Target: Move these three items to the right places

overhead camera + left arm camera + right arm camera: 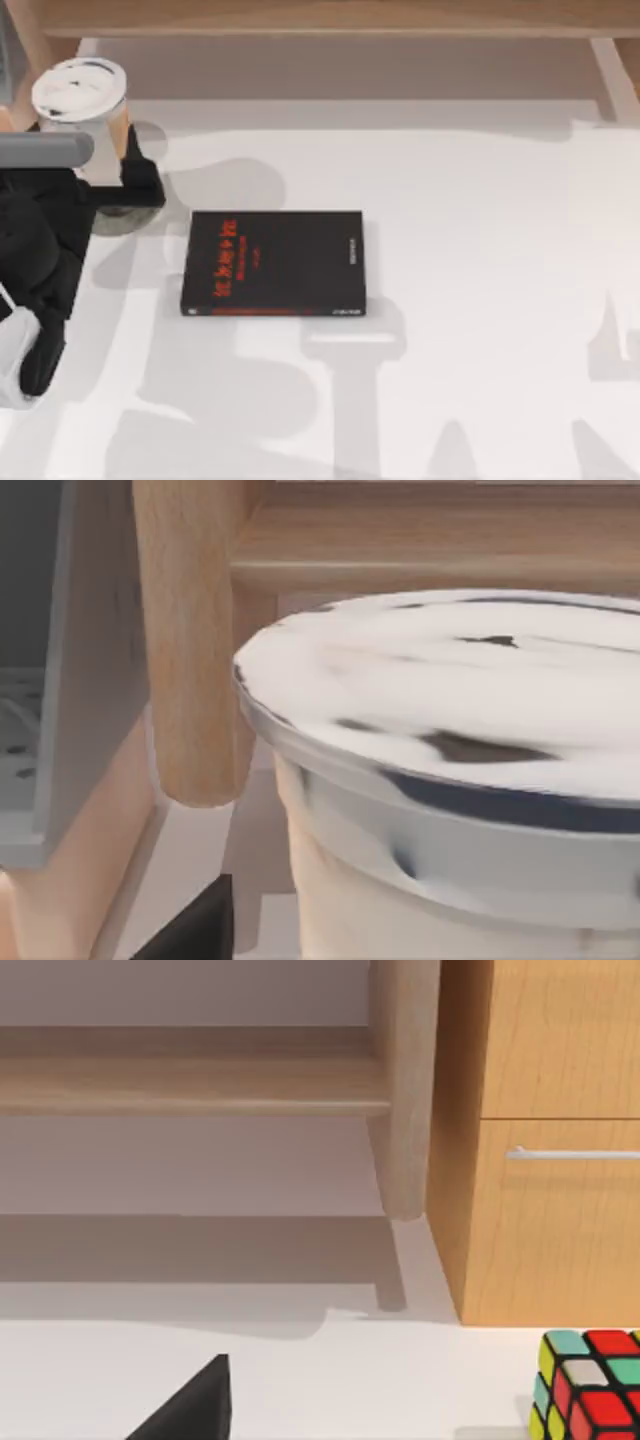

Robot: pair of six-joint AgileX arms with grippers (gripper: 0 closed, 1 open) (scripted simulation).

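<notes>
The tall tan-orange drink cup with a white lid (82, 95) stands at the table's ten o'clock corner, its base over the flat round grey coaster disc (122, 218). The left gripper (135, 175) sits by the cup's top; whether its fingers clamp it I cannot tell. The black book with red lettering (273, 262) lies at the cup's four o'clock. The right wrist view shows a multicoloured puzzle cube (590, 1384) beside a wooden drawer cabinet (545, 1140).
</notes>
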